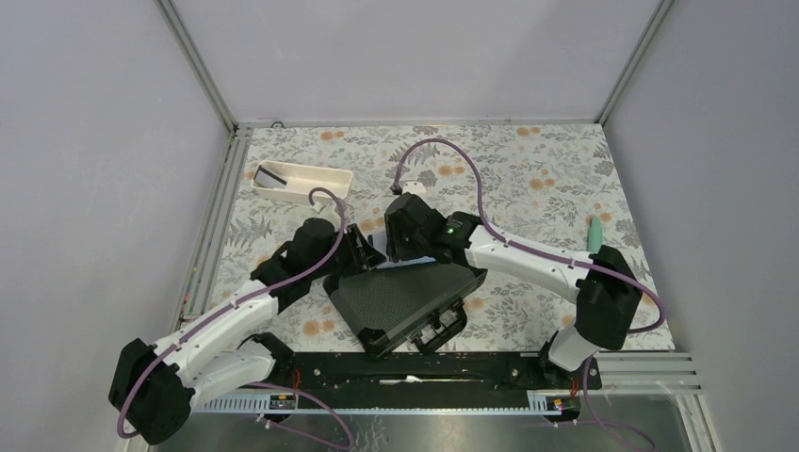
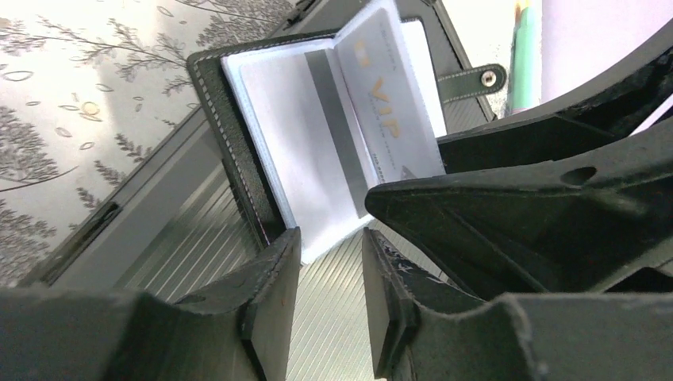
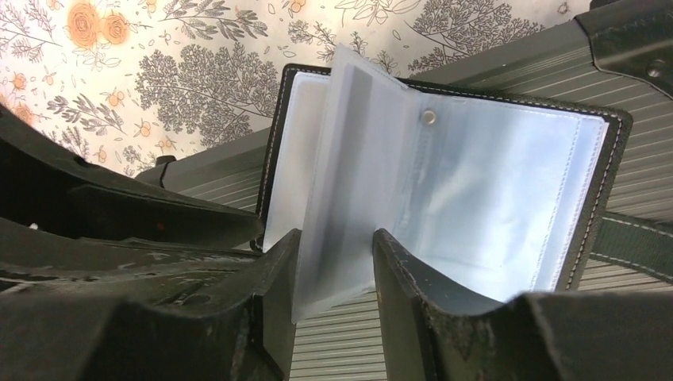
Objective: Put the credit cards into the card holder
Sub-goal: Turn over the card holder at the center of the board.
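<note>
The card holder (image 2: pixel 238 171) lies open on a black hard case, its clear sleeves fanned upward. A pale credit card (image 2: pixel 389 119) marked VIP sits in one sleeve. My left gripper (image 2: pixel 331 236) is open at the holder's near corner, nothing between its fingers. Seen in the right wrist view, the card holder (image 3: pixel 492 198) has one translucent sleeve (image 3: pixel 349 175) standing up between the fingers of my right gripper (image 3: pixel 337 236), which is open. In the top view the left gripper (image 1: pixel 363 252) and right gripper (image 1: pixel 400 247) meet and hide the holder. A dark credit card (image 1: pixel 273 175) lies in a white tray.
The ribbed black hard case (image 1: pixel 405 297) with a handle lies between the arms near the front edge. The long white tray (image 1: pixel 325 177) stands at the back left. A small green object (image 1: pixel 595 232) stands at the right on the floral cloth.
</note>
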Available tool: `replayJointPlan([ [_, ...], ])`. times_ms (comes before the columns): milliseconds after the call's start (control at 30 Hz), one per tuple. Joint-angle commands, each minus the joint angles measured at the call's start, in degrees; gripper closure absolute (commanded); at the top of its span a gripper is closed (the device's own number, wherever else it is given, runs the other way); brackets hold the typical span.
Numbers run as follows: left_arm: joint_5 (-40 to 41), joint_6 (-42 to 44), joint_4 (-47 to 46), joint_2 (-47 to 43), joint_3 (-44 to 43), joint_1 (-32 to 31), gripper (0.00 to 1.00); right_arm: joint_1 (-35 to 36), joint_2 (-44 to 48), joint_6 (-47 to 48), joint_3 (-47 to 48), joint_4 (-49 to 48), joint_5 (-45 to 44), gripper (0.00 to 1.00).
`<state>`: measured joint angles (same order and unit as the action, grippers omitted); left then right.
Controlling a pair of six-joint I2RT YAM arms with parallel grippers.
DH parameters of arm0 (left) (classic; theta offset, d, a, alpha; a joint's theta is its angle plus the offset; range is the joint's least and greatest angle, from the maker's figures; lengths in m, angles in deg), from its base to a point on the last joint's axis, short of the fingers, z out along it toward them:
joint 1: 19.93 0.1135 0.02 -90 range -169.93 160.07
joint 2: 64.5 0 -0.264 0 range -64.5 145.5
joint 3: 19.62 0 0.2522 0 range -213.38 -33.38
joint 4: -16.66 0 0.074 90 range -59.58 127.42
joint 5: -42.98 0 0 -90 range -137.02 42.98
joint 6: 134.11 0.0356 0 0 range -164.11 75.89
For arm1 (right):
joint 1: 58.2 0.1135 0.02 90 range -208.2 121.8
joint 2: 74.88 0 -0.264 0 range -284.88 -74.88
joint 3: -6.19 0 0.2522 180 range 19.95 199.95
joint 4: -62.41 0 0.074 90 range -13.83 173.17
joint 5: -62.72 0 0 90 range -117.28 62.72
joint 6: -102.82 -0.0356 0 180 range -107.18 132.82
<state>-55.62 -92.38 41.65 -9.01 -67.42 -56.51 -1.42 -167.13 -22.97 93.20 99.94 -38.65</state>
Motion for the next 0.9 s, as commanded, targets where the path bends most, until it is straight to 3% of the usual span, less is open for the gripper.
replayJointPlan([
  [0,-1.3,1.6,2.8,-4.3,0.2,2.5,0.64,0.8,-1.3,0.4,3.5,0.1,-1.7,0.54],
  [400,-3.4,5.2,13.0,-10.2,-2.9,7.7,0.61,1.0,-1.5,0.8,3.4,-5.8,3.1,0.48],
  [700,-6.3,10.4,19.2,-10.4,-7.5,18.2,0.56,1.0,3.5,1.3,-0.5,-13.8,9.4,0.41],
  [867,-4.2,15.8,23.7,-4.9,-15.7,24.6,0.43,0.0,8.0,3.7,-3.2,-14.1,8.9,0.33],
])
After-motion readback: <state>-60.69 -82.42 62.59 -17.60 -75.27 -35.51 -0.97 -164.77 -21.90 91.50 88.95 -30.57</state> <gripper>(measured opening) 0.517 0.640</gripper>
